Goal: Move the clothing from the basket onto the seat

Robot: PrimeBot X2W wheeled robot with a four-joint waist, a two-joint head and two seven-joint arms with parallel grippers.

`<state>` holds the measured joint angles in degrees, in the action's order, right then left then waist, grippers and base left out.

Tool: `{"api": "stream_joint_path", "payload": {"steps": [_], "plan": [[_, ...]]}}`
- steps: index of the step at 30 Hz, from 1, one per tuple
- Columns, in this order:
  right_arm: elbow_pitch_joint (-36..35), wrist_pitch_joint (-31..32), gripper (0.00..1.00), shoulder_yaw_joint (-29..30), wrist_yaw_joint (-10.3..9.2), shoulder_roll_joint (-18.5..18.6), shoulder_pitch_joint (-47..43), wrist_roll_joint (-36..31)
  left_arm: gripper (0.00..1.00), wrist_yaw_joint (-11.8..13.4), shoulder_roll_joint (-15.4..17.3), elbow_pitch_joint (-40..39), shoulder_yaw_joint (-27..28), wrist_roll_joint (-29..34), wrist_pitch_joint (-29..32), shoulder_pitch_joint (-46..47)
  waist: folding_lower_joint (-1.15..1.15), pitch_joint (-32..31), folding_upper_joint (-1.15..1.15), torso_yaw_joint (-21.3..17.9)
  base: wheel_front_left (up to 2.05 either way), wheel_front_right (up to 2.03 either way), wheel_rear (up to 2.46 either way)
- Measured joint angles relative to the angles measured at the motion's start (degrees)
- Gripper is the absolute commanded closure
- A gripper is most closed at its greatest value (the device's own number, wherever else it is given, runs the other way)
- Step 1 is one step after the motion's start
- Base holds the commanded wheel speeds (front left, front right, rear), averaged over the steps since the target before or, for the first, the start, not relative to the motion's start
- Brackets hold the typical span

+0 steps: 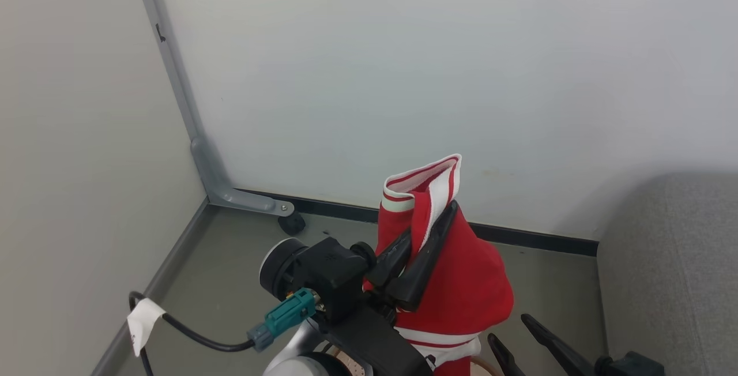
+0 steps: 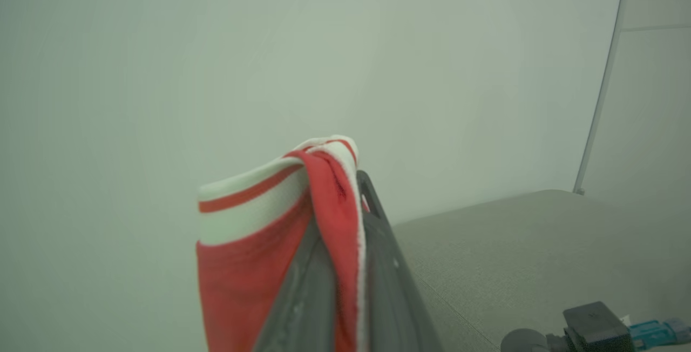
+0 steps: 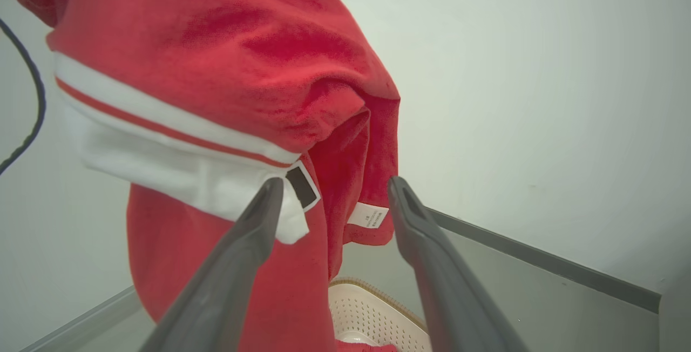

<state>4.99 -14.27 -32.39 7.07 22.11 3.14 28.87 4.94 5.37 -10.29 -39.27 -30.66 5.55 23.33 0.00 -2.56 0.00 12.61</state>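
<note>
While pinched on the red clothing point(image 1: 461, 284), left tool point(image 1: 429, 223) high, angled upward; right tool point(image 3: 334, 184) low, agape.

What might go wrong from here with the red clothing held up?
The left gripper pinches the clothing only at its striped edge, so the hanging bulk might slip free before reaching the seat. The open right gripper is near a hanging fold and might snag it.

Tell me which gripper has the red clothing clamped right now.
The left gripper, up high with its fingers shut on the white-banded edge of the clothing. The right gripper sits lower, its fingers spread wide and gripping nothing.
</note>
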Motion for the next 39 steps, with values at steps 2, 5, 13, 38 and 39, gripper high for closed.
{"api": "stream_joint_path", "payload": {"steps": [2,5,13,38,39], "plan": [[0.76,0.0,0.0,-1.05,0.01,-0.03,1.47,0.4,1.0,-0.41,0.0,-0.44,-0.27,0.01,0.25,0.01,0.0,-0.05,0.0,0.63,0.0,0.0,0.0],[0.75,0.0,0.0,-4.75,0.0,1.23,4.15,1.82,1.0,-0.45,-0.05,-1.24,-0.77,0.01,0.53,0.04,0.0,-0.06,0.0,1.55,0.0,0.0,0.0],[-1.09,0.0,0.0,-16.85,0.0,7.11,12.62,7.61,1.0,-0.96,-0.2,-2.1,-1.87,0.0,0.99,0.7,0.0,0.27,0.0,3.8,0.0,0.0,0.0],[-9.47,-0.01,1.0,-31.52,0.0,11.72,24.79,18.28,1.0,-0.81,-0.04,-3.25,-1.54,0.1,2.01,1.08,0.0,1.35,0.0,5.25,0.0,0.0,0.0],[-9.65,-0.01,1.0,-31.59,0.0,11.79,24.79,18.66,1.0,-0.76,-0.02,-3.25,-1.43,0.1,2.01,1.08,0.0,1.37,0.0,5.21,0.0,0.0,0.0]]}}
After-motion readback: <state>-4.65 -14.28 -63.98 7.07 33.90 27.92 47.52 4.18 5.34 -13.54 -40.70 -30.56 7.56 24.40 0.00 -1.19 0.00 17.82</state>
